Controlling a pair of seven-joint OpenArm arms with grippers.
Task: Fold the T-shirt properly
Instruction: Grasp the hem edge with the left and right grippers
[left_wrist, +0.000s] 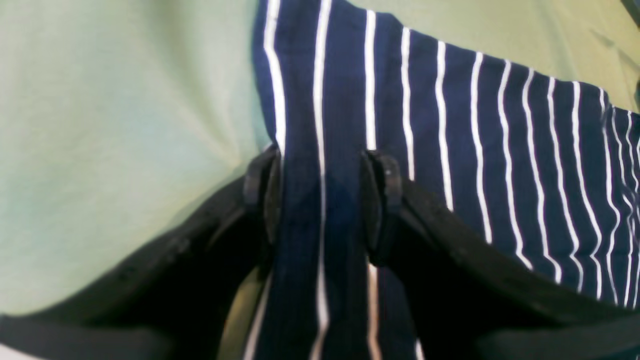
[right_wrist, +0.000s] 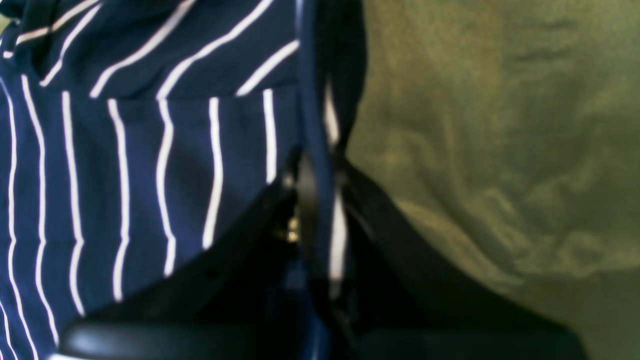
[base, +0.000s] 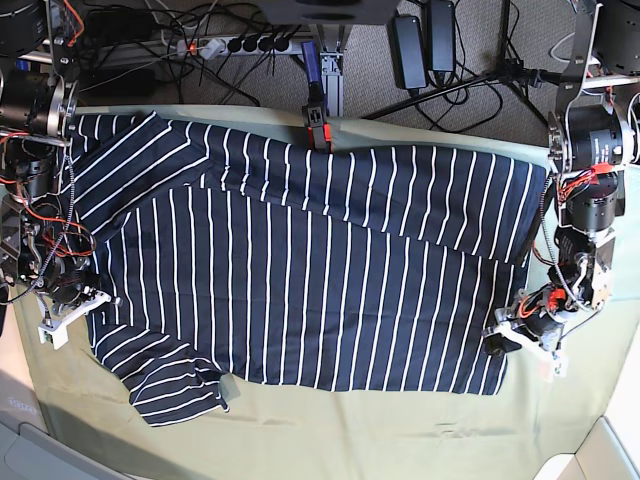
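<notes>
The T-shirt (base: 300, 270), dark navy with thin white stripes, lies spread across the pale green cloth, one sleeve (base: 175, 385) crumpled at the front left. At the shirt's right edge near its front corner is my left gripper (base: 497, 345). In the left wrist view its fingers (left_wrist: 382, 200) stand apart, with a flat strip of the T-shirt (left_wrist: 450, 125) running between them into my left gripper (left_wrist: 320, 190). My right gripper (base: 95, 300) is at the shirt's left edge. In the right wrist view my right gripper (right_wrist: 320, 200) is shut on a thin fold of the T-shirt (right_wrist: 150, 165).
The pale green cloth (base: 400, 430) covers the table beyond the shirt at the front and right. A black and red clamp (base: 318, 125) sits at the middle of the back edge. Cables, a power strip (base: 240, 45) and adapters lie on the floor behind.
</notes>
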